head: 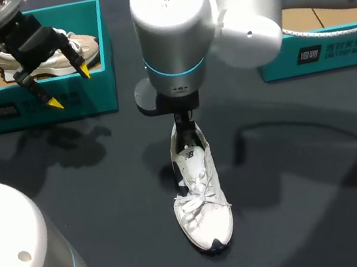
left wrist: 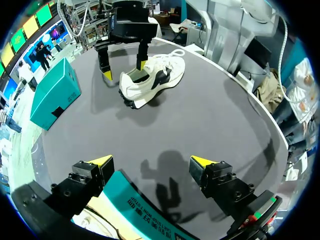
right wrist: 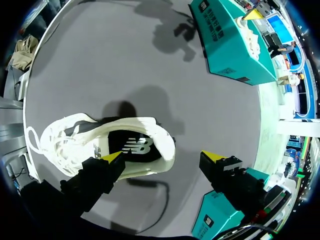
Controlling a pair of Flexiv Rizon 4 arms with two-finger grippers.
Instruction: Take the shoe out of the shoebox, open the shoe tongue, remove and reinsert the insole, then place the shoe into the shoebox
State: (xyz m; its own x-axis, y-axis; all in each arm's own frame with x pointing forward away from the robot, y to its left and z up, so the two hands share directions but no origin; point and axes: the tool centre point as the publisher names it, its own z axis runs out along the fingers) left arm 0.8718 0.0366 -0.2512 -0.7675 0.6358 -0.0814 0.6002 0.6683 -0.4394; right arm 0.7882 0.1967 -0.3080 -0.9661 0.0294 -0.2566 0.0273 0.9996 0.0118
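A white sneaker [head: 203,205] stands on its sole on the dark counter [head: 295,175], lower middle of the head view, toe toward the bottom edge. Just above it, the right tool [right wrist: 163,158] is spread wide at the heel, 1 yellow tip inside the shoe's opening and the other outside, gripping nothing. At upper left, the left tool [head: 70,86] hangs wide open and empty over a teal shoebox [head: 99,92] holding a beige sneaker [head: 88,46]. A 2nd teal box [head: 330,53] sits at upper right.
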